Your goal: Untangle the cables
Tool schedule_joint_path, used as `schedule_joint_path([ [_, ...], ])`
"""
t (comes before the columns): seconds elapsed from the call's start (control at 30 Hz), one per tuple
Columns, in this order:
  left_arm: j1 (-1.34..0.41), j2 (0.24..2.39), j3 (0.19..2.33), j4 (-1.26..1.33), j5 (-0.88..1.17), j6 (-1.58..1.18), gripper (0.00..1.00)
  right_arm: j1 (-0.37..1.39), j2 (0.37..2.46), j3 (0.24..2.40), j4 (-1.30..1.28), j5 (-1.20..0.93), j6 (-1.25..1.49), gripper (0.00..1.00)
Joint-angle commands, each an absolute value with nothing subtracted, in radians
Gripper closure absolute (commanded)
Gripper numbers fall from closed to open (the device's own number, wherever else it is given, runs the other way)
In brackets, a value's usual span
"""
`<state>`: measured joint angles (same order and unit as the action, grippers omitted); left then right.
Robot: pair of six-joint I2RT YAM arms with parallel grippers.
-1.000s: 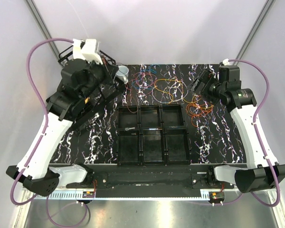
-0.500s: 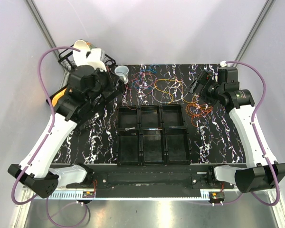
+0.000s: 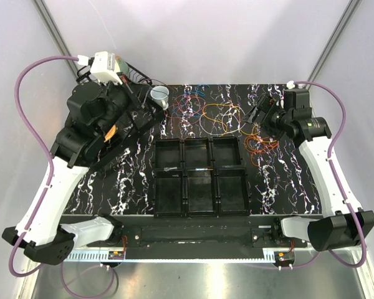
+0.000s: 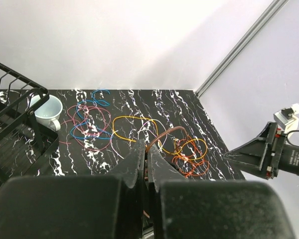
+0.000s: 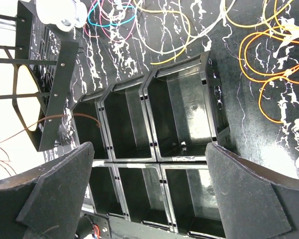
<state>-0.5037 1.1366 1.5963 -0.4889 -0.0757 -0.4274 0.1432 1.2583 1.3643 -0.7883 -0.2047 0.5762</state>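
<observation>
The cables lie as a tangle [image 3: 202, 111] of thin coloured loops on the far half of the black marbled table. In the left wrist view I see blue and pink loops [image 4: 89, 123], a yellow loop [image 4: 132, 130] and orange and red coils [image 4: 190, 155]. My left gripper [image 4: 148, 149] is shut on a brown cable [image 4: 172, 129] that arcs up from its tips toward the tangle. In the top view the left gripper [image 3: 154, 114] sits beside the cup. My right gripper [image 3: 255, 116] is open and empty above the orange coils [image 3: 262, 141]. Its fingers [image 5: 55, 199] frame the bins.
A black tray of several bins [image 3: 199, 169] fills the table's middle, its rims [image 5: 154, 149] below the right gripper. A white cup [image 3: 160, 95] stands at the back left next to a black wire rack [image 4: 15, 124]. A brown strand [image 5: 84, 117] hangs over one bin.
The left arm's wrist and elbow swung right and slightly to the front, then returned left, while its fingers stayed shut near the cup. The right arm barely moved.
</observation>
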Motion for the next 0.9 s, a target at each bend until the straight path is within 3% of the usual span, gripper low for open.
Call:
schedule_joint_path([
  [0.0, -0.508, 1.112, 1.571, -0.443, -0.104, -0.44, 1.0, 0.143, 1.258, 1.356, -0.753, -0.225, 0.554, 0.0],
  [0.4, -0.508, 1.016, 1.151, -0.365, -0.172, -0.508, 1.0, 0.144, 1.273, 1.327, -0.749, -0.225, 0.54, 0.0],
  [0.87, -0.508, 1.031, 1.059, -0.417, -0.356, -0.509, 1.0, 0.144, 1.295, 1.309, -0.732, -0.239, 0.542, 0.0],
])
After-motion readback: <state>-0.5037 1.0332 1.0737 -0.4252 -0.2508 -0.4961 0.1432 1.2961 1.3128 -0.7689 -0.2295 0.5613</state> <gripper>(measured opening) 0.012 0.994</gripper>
